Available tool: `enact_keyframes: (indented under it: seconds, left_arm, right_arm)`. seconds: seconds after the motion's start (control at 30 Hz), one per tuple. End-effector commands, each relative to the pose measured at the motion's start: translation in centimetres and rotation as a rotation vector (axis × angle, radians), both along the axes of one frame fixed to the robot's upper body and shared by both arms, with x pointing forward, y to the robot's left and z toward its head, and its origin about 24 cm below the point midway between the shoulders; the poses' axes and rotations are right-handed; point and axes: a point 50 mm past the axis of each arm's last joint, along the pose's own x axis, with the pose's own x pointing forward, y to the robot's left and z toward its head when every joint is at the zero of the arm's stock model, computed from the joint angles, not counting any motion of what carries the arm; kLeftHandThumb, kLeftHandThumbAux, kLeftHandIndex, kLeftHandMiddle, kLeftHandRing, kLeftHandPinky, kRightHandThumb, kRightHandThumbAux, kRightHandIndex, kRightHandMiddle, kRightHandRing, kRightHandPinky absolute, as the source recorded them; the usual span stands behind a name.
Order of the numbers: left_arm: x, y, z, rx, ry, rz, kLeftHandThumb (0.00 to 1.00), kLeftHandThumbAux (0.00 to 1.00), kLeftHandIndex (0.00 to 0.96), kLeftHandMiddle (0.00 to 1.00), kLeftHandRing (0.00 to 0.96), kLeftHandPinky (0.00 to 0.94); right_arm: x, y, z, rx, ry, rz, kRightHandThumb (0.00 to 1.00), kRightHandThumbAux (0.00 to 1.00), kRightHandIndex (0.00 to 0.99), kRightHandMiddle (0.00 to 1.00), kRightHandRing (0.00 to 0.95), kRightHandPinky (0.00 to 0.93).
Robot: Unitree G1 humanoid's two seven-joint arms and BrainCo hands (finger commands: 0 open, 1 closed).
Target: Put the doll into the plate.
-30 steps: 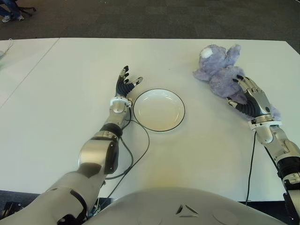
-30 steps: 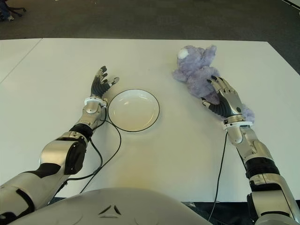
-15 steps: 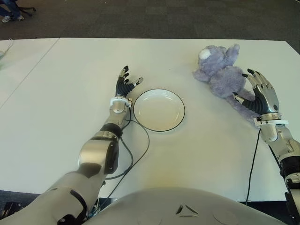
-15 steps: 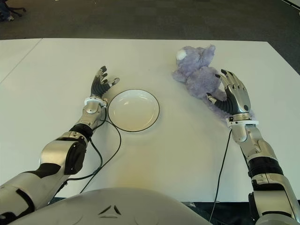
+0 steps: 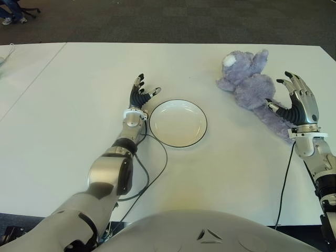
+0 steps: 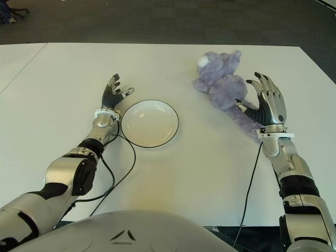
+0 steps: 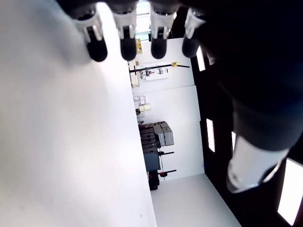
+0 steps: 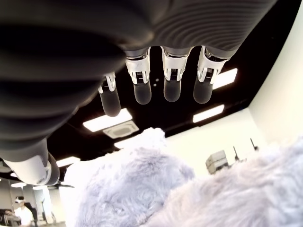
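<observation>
A fuzzy purple doll [image 5: 247, 84] lies on the white table [image 5: 79, 105] at the right, head toward the far edge. Just to its right my right hand [image 5: 294, 102] is raised with fingers spread, thumb near the doll's lower body, holding nothing. In the right wrist view the doll's fur [image 8: 142, 189] fills the space below the spread fingers [image 8: 142, 90]. A white plate [image 5: 178, 123] with a dark rim sits empty at the table's middle. My left hand [image 5: 140, 94] shows open just left of the plate.
A black cable [image 5: 152, 168] loops on the table from the left wrist toward the front edge. Another cable [image 5: 283, 178] runs down from the right wrist. Dark carpet [image 5: 157, 21] lies beyond the far table edge.
My right hand has lifted off the doll and drawn back to the right, its fingers opening. The doll shifted slightly. The left hand has not moved.
</observation>
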Motion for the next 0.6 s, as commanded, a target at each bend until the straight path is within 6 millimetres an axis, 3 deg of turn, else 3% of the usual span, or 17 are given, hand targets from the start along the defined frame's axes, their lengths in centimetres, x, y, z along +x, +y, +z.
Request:
enact_keyframes:
  seconds: [0.03,0.6]
  left_arm:
    - [-7.1,-0.3,-8.26,-0.009,0.406,0.013,0.0,0.755,0.038,0.061,0.07,0.105]
    - [-6.98,-0.34,-8.21,0.007,0.409,0.008,0.0,0.755,0.05,0.068,0.075,0.117]
  right_arm:
    - [-0.28,-0.5,0.17,-0.013,0.006,-0.026,0.406,0.482,0.158,0.0,0.0,0.0]
    - [-0.52,-0.22,-0.38,0.005,0.044,-0.011,0.419,0.494,0.168,0.0,0.0,0.005]
